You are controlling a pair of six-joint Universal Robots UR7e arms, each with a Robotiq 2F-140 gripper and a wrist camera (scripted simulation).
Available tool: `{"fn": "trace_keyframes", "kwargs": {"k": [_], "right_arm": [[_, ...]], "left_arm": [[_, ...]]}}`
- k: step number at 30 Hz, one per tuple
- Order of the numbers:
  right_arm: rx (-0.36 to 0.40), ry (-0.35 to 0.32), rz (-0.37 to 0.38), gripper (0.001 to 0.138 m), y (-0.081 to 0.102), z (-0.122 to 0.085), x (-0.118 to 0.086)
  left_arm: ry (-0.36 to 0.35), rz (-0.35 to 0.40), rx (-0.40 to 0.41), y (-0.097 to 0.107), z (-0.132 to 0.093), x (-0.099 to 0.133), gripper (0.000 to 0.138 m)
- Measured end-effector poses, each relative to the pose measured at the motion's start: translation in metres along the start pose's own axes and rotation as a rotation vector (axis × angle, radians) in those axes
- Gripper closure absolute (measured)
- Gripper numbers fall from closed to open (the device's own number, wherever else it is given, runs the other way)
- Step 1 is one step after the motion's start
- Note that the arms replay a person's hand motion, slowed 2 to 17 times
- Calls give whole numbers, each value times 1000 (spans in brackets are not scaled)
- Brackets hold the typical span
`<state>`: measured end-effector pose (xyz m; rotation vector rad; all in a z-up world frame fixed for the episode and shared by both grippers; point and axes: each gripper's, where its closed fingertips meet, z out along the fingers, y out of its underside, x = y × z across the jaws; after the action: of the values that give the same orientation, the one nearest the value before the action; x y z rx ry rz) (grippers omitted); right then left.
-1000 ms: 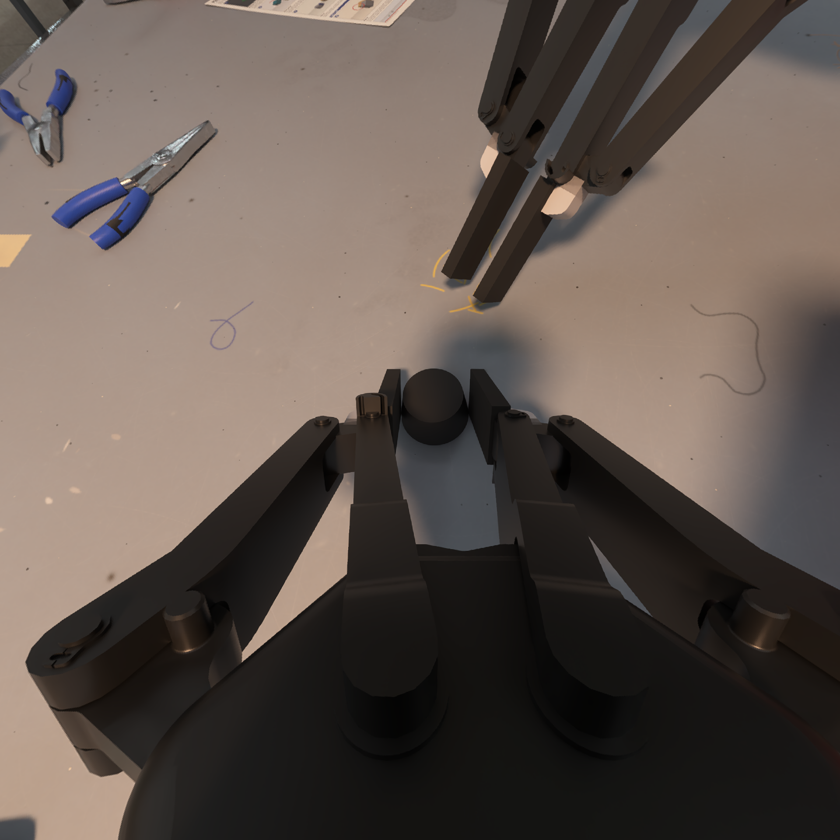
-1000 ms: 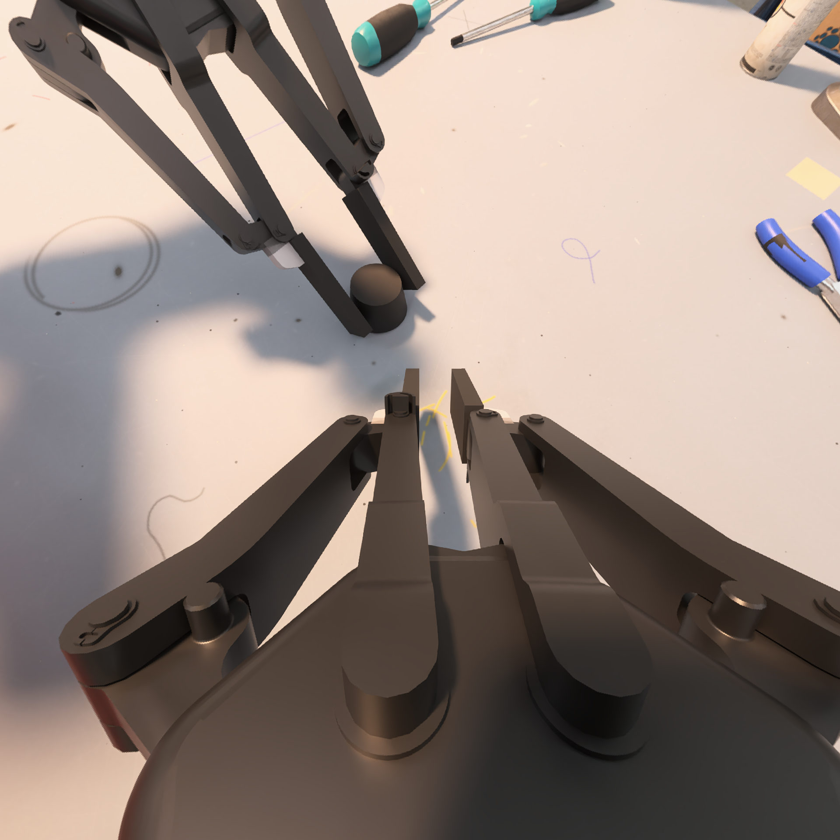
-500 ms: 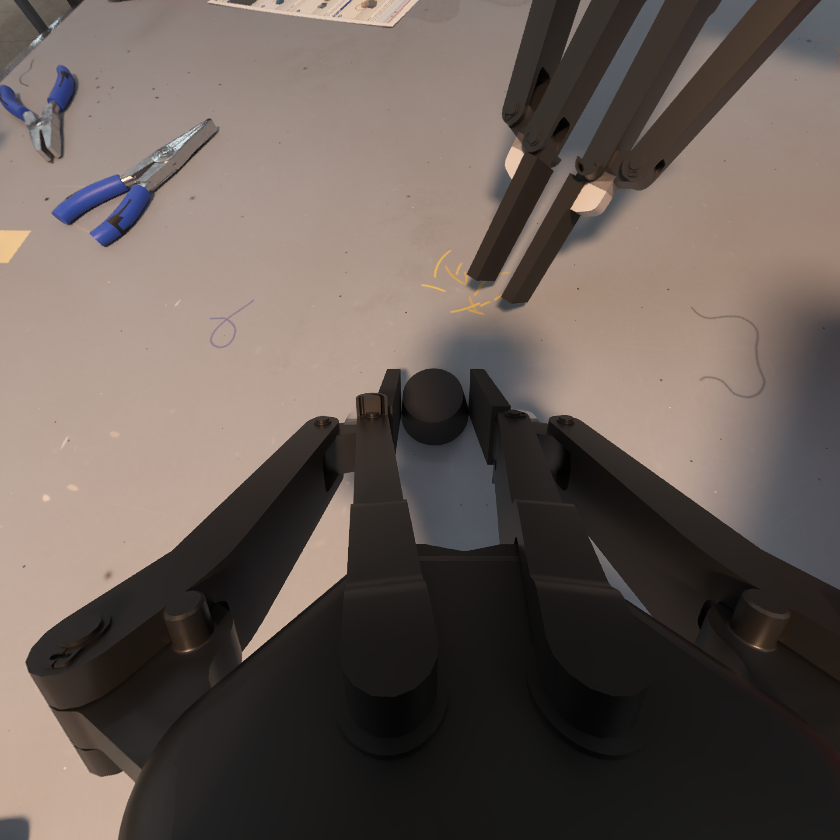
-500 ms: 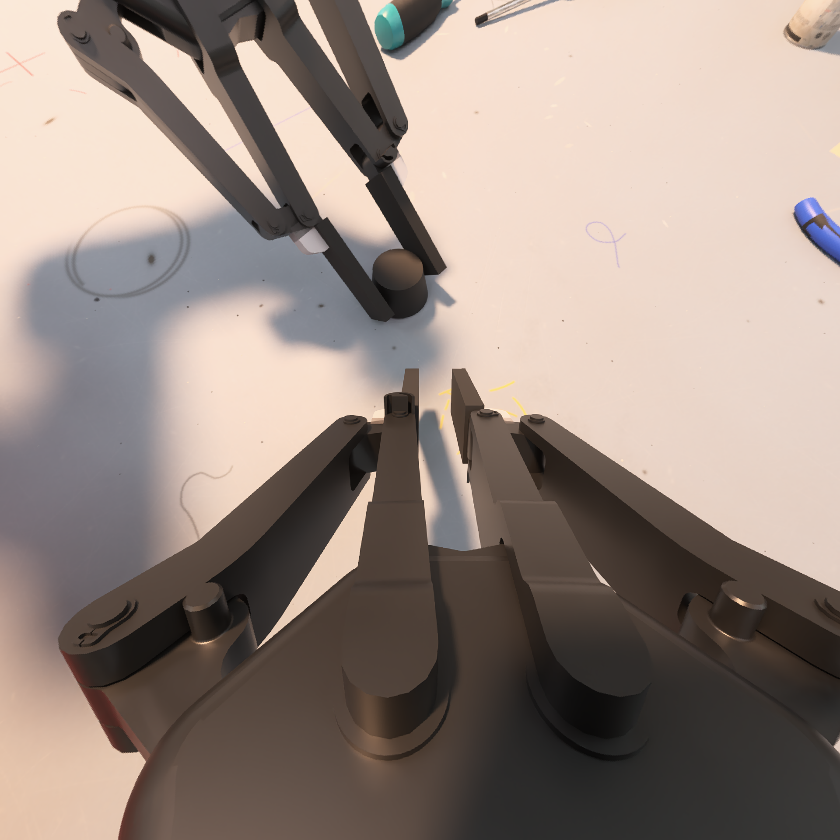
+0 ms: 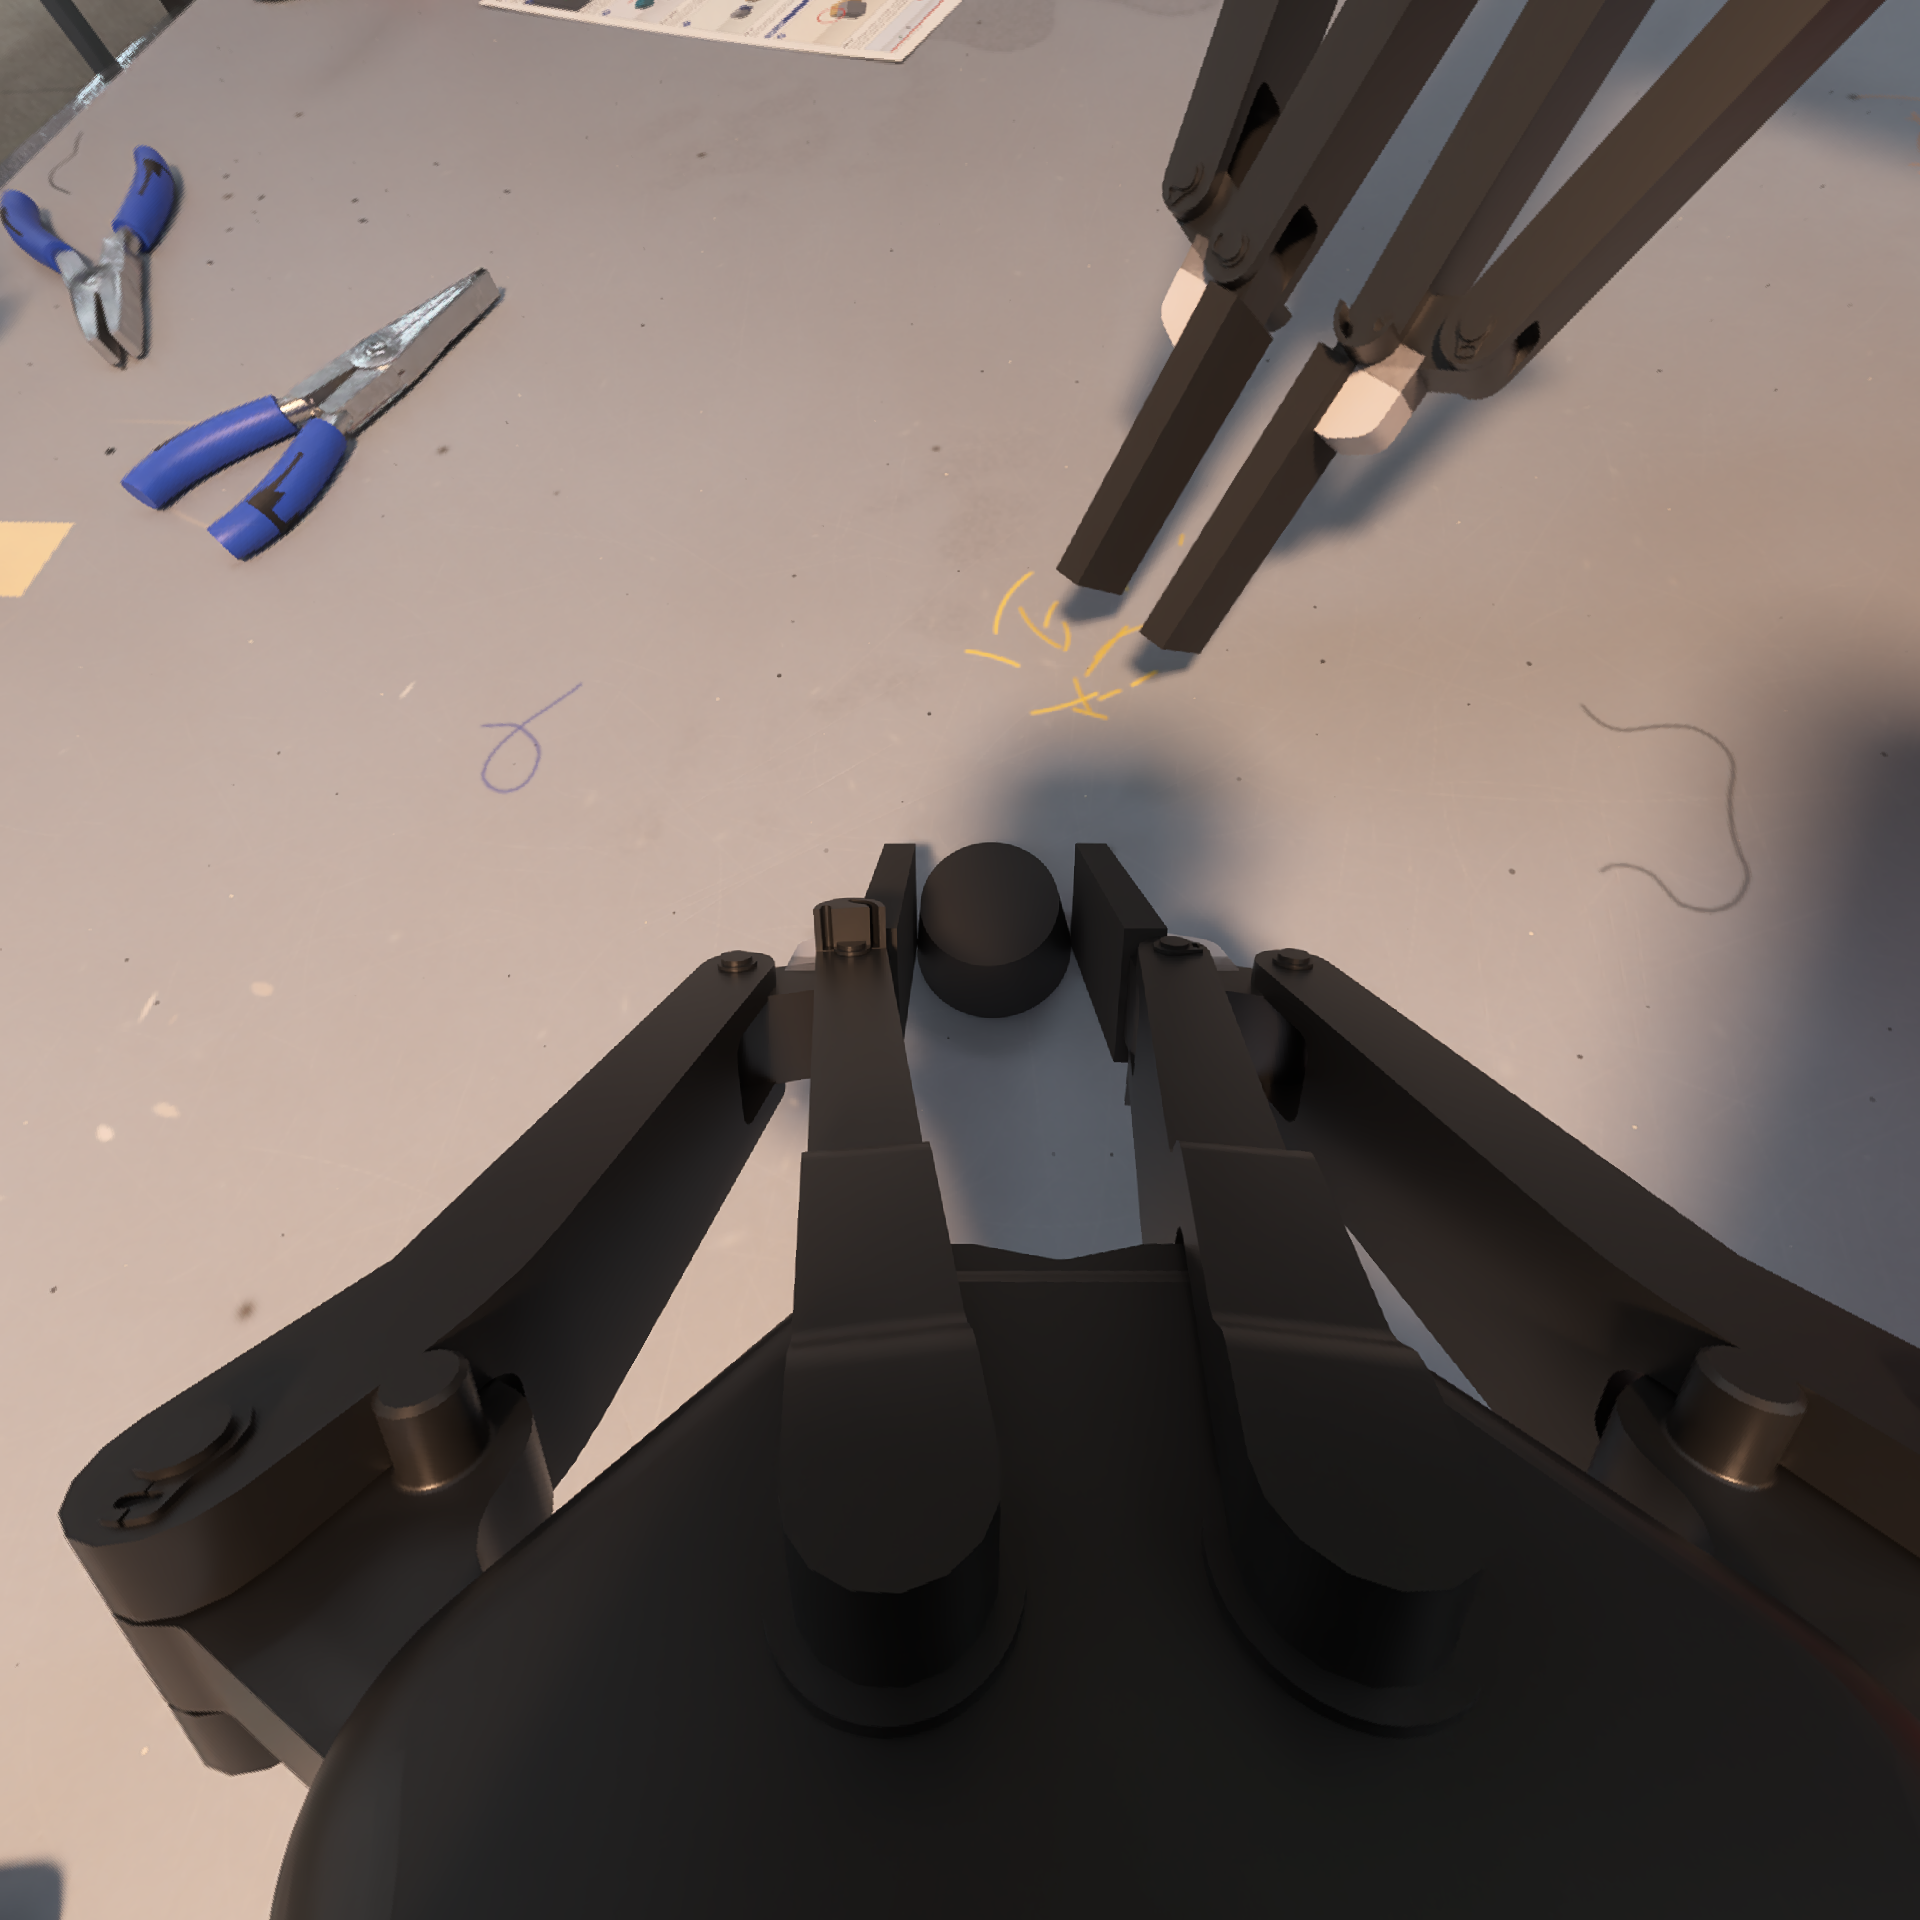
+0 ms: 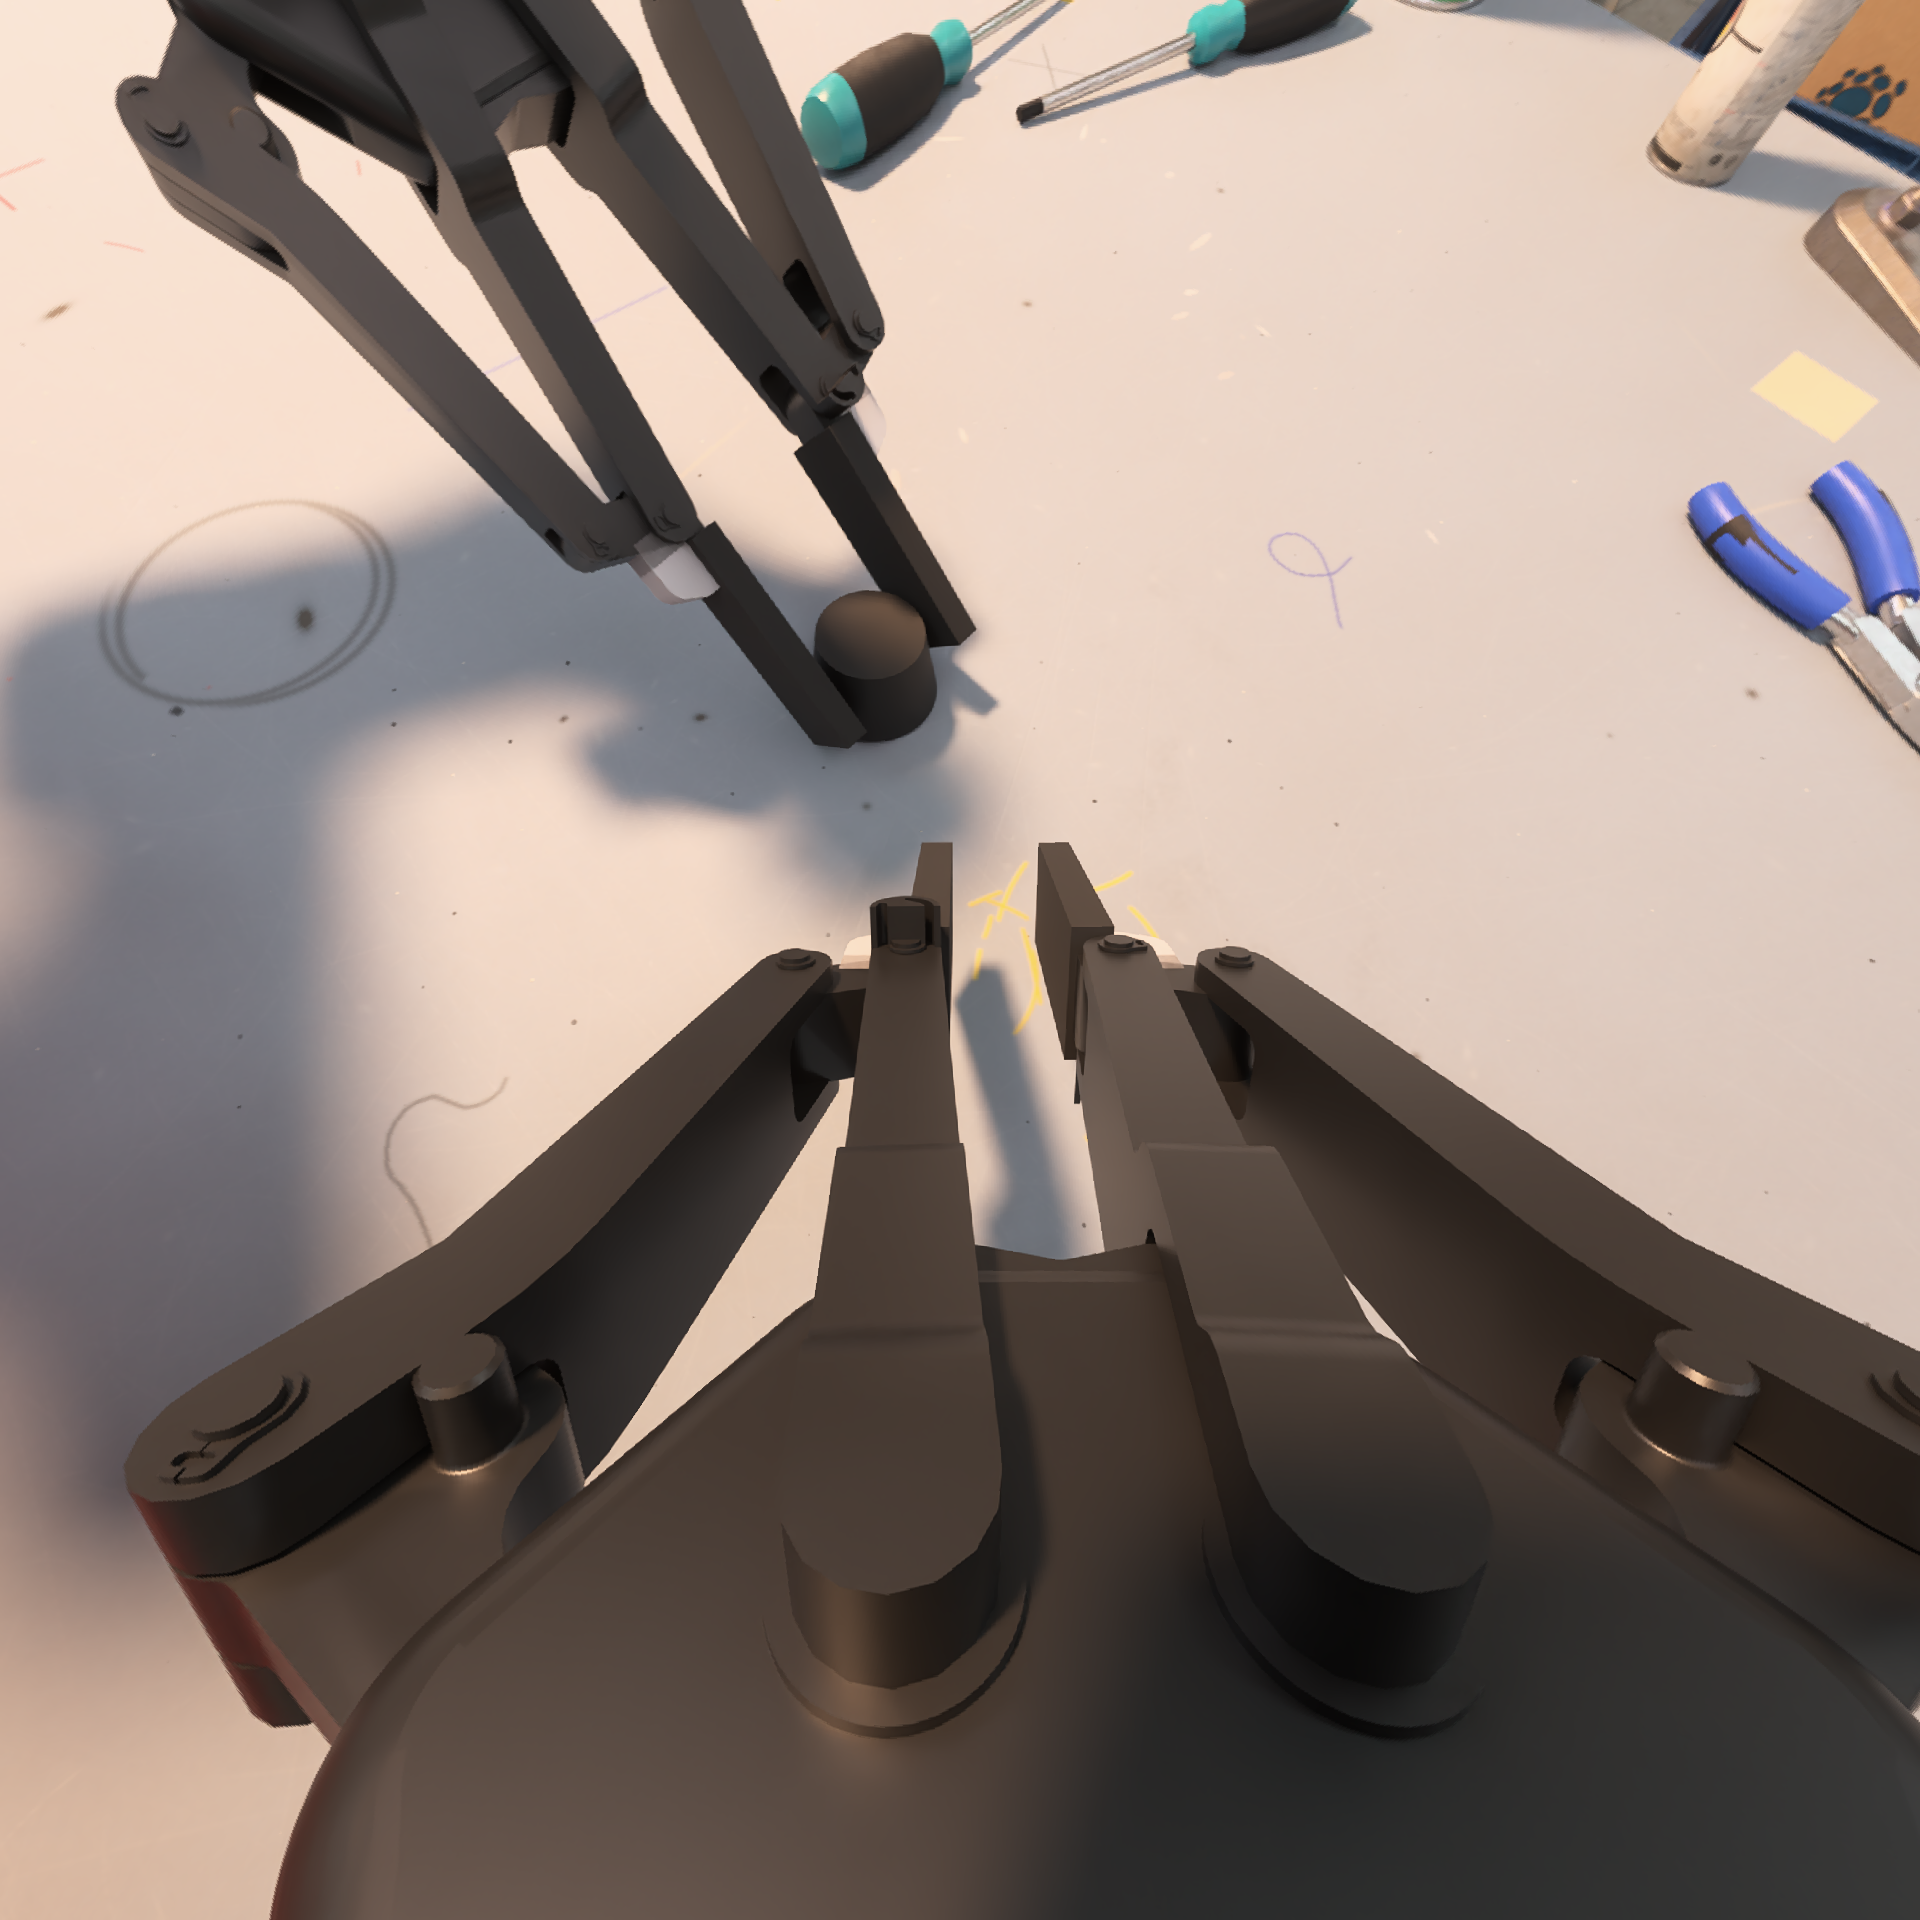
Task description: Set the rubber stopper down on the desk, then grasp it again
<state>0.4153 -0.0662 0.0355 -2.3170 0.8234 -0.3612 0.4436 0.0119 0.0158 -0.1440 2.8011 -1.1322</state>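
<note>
The rubber stopper [image 5: 992,925] is a short black plug standing upright on the grey desk [image 5: 727,623]. My left gripper [image 5: 992,868] is down at the desk with its two fingers closed against the stopper's sides. The right wrist view shows the same: the stopper [image 6: 873,655] on the desk between the left gripper's [image 6: 894,681] fingers. My right gripper [image 6: 992,862] is empty, its fingers nearly together with a narrow gap, over yellow scribbles on the desk. In the left wrist view the right gripper [image 5: 1132,611] hangs just beyond the stopper.
Two blue-handled pliers [image 5: 281,436] [image 5: 99,260] lie at the far left, and a printed sheet [image 5: 727,21] lies at the desk's far edge. In the right wrist view, two teal screwdrivers [image 6: 883,73] [image 6: 1226,31], a can [image 6: 1735,94] and pliers [image 6: 1808,582] lie farther off.
The right gripper has drifted a little away from the stopper, uncovering the yellow scribbles. The left gripper and the stopper have not moved.
</note>
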Motion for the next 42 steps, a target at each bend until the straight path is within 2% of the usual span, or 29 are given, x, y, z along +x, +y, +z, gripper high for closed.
{"fn": "trace_keyframes", "kwargs": {"k": [11,23,36,42], "right_arm": [[-9,48,34,117,8,-5,29],[-56,-6,133,111,26,-3,47],[9,45,126,112,22,-8,59],[34,43,131,112,17,-9,60]], "left_arm": [[-9,-4,-5,0,-1,0,98],[-19,-29,-13,3,-2,3,98],[-60,-69,-26,8,-8,6,98],[-83,-104,-33,12,-11,7,98]]}}
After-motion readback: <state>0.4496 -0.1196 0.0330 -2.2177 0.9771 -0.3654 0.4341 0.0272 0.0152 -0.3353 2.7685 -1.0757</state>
